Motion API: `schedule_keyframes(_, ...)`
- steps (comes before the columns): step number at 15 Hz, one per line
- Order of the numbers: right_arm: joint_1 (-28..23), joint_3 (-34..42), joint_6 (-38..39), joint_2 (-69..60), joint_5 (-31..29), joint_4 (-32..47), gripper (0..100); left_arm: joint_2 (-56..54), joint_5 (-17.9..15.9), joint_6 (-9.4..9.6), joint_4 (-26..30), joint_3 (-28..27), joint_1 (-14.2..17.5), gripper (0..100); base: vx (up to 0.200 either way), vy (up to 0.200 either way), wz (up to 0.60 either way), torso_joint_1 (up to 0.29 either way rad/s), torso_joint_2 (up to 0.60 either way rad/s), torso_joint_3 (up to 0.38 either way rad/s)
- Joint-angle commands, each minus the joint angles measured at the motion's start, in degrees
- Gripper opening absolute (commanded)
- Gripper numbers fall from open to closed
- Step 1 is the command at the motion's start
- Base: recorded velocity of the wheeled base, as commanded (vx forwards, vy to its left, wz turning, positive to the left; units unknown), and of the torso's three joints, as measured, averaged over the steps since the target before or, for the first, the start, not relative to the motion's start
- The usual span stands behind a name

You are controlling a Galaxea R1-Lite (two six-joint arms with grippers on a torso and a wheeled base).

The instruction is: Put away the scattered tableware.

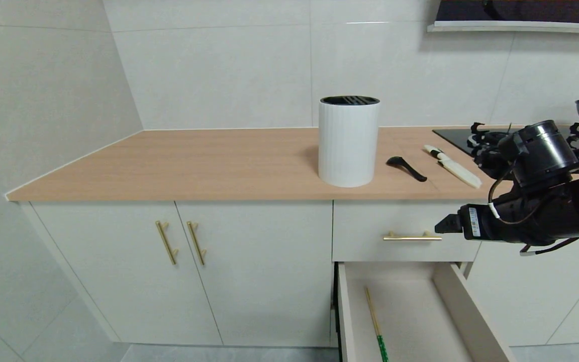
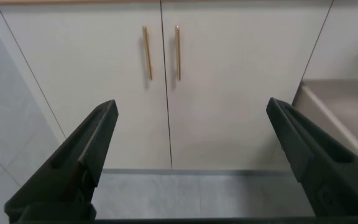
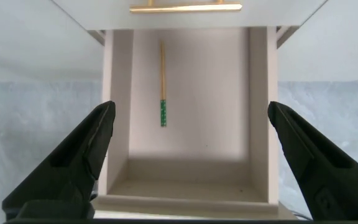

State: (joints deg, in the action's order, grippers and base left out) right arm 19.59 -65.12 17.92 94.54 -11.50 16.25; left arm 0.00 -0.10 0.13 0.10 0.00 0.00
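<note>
Head view's got the tabletop (image 1: 194, 166) with a white holder (image 1: 348, 143), a black spoon (image 1: 406, 167) at its 3 o'clock and a white knife (image 1: 453, 167) further that way. An open drawer (image 1: 445, 301) sits at the holder's 5 o'clock, chopsticks (image 3: 163, 84) lying inside. The right pincer (image 3: 190, 109) hangs over it, spread wide, empty. The left pincer (image 2: 191, 109) gapes too, holding nothing, facing two cupboard doors (image 2: 229, 81).

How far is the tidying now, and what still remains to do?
Done: chopsticks lie in the open drawer. In hand: nothing; the right end effector hangs open above that drawer, the left end effector is open too. Left: the black spoon and white knife on the countertop.
</note>
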Motion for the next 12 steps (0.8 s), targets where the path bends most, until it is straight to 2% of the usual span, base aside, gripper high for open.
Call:
schedule_keyframes(1,0.0,0.0,-0.1,0.4,0.0,0.0,100,0.0,0.0,0.04,0.0,0.0,0.0,100,0.000,0.000,0.00,0.188,-0.47,-0.290)
schedule_keyframes(10,0.1,1.1,-1.4,0.6,0.0,-0.1,100,0.0,0.0,0.04,0.0,0.0,0.0,100,0.000,0.000,0.00,0.214,-0.50,-0.287)
schedule_keyframes(12,0.0,1.8,-2.9,0.6,0.1,-0.2,100,0.0,0.0,0.04,0.0,0.0,0.0,100,0.000,0.000,0.00,0.146,-0.31,-0.178)
